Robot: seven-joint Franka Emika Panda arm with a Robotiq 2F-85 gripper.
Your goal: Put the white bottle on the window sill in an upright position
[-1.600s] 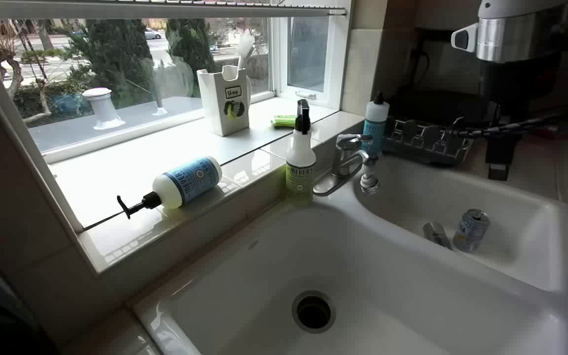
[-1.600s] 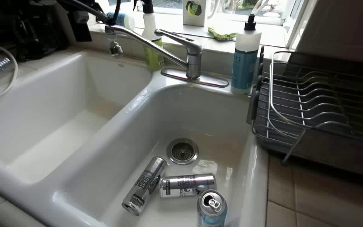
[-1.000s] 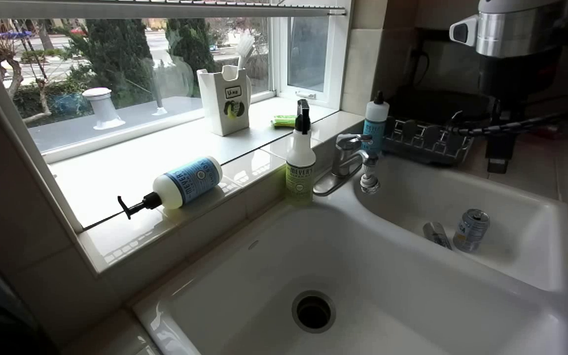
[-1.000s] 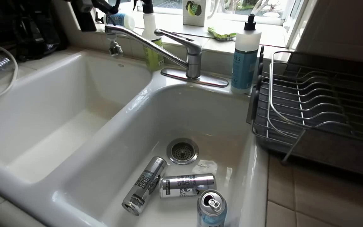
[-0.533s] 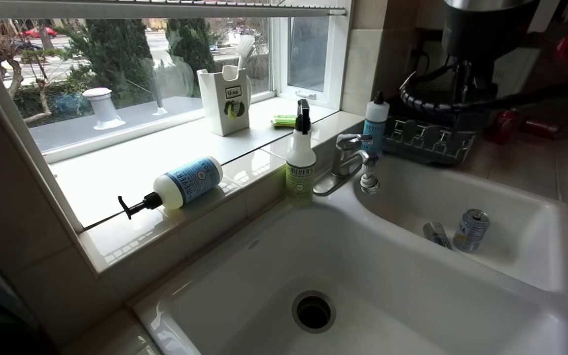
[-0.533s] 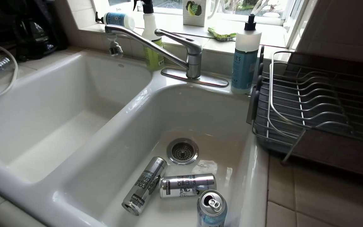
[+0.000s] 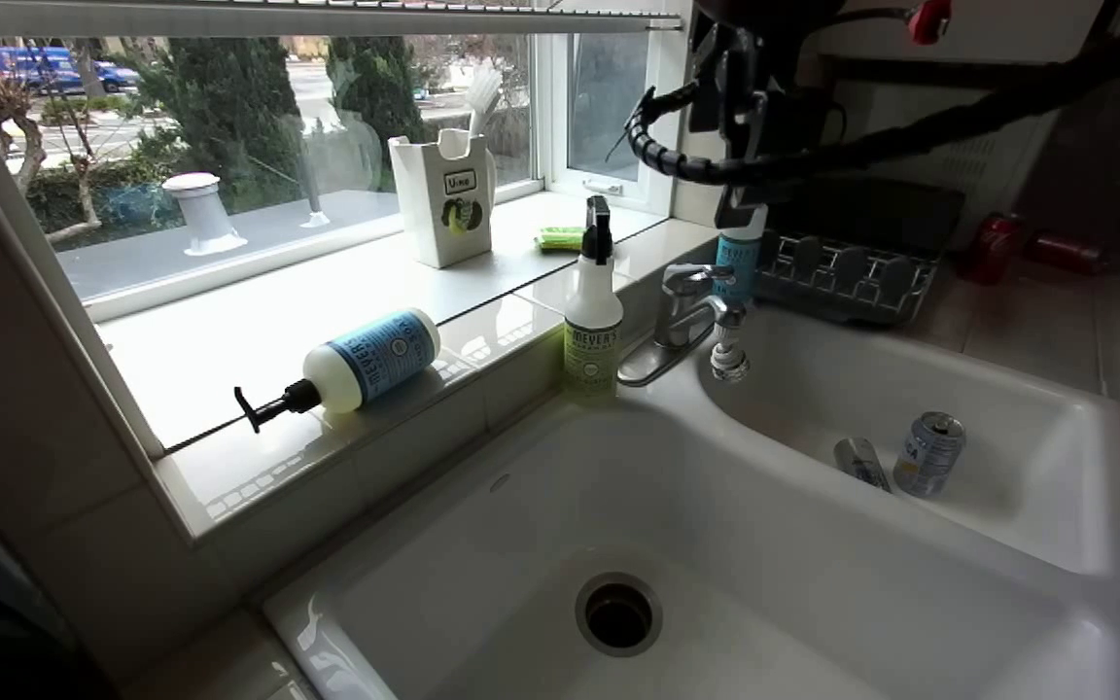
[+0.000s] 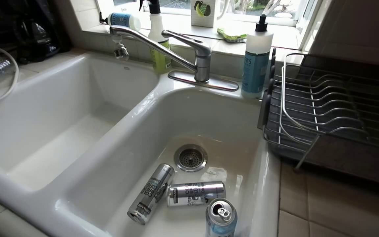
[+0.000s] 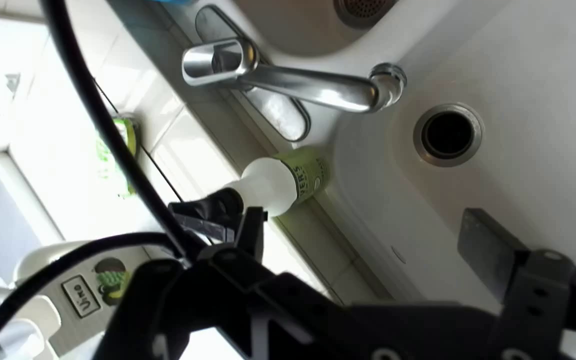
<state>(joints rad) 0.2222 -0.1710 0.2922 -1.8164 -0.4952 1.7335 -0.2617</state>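
Observation:
The white bottle (image 7: 370, 360) with a blue label and black pump head lies on its side on the front part of the white window sill (image 7: 220, 350). Its pump points toward the sill's near end. The bottle (image 8: 123, 20) also shows lying down in an exterior view, behind the faucet spout. It is out of the wrist view. My gripper (image 7: 737, 206) hangs in front of the teal-labelled bottle's top in an exterior view, far from the lying bottle. In the wrist view my gripper (image 9: 365, 232) has its fingers wide apart with nothing between them.
A green-labelled spray bottle (image 7: 593, 331) stands at the sink corner beside the faucet (image 7: 682, 306). A teal-labelled bottle (image 8: 257, 64) stands by the dish rack (image 8: 314, 108). A white container (image 7: 448, 199) and green sponge pack (image 7: 560, 238) are on the sill. Cans (image 8: 196, 193) are in the sink.
The arm and gripper have moved toward the window, leftward and up in an exterior view, and have left the other exterior picture. The lying bottle has stayed in place.

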